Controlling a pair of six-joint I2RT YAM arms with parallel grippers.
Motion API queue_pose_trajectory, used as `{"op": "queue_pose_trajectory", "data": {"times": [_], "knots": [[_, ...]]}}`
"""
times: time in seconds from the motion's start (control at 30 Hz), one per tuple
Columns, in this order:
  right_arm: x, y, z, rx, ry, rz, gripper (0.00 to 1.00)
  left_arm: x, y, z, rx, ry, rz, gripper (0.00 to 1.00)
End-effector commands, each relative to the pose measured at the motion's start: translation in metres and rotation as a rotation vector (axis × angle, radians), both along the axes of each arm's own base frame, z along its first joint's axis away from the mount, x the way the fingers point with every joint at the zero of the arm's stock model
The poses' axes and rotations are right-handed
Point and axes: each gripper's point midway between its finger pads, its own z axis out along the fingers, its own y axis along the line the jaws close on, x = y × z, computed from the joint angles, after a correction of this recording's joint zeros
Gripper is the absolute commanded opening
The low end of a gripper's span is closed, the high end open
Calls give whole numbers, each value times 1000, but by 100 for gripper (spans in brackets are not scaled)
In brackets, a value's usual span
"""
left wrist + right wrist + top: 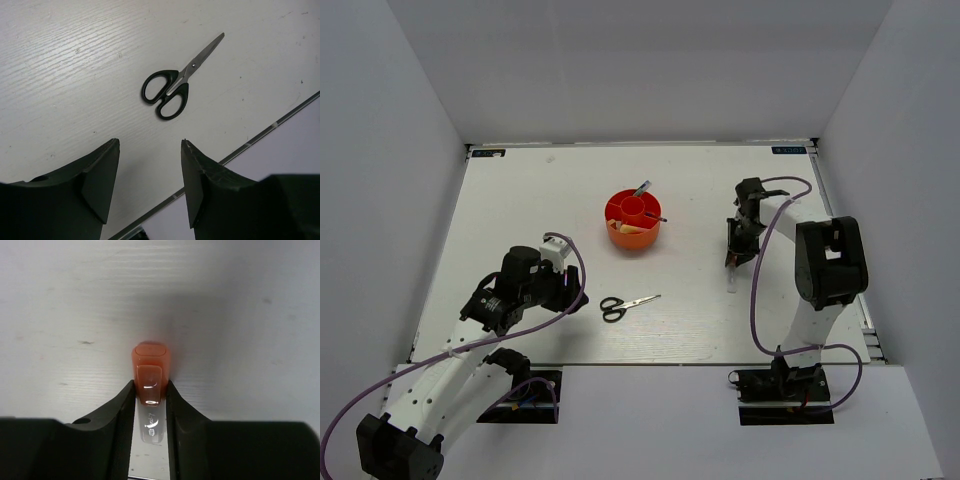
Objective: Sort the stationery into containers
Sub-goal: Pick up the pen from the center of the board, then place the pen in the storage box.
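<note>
Found left gripper (150, 145) nearest, low over the table (520, 200), jaws parted wide, gripping nothing and touching nothing. Noted black-handled scissors (170, 87) just beyond its fingertips, lying flat and closed, handles toward the gripper, blades pointing away to the right. Recorded bare table between fingers and handles; no contact.

Found right gripper (150, 387) farther out on the right side, pointed down at the table. Noted jaws clamped on a white tube (150, 357) with an orange cap, one finger pressed to each side of the cap, its end sticking out past the fingertips. Could not tell whether tube rested on the table or hung just clear.

Logged round orange organiser (633, 222) farthest back, mid-table, well apart from both grippers. Saw one pen (642, 188) leaning out at its far rim; could not make out which compartment.
</note>
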Motion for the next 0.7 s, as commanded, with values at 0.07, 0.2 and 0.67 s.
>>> {"op": "queue_pose_trajectory", "data": {"times": [0.07,0.2,0.67], "knots": [[22,64,46,329,-167,303,0,1,-3,3,-10,-18,-15,63],[41,101,106,446,-370,568,0,1,-2,2,-4,-20,-13,63],[35,224,233,825,-1069,1438,0,4,3,-8,40,6,5,63]]}}
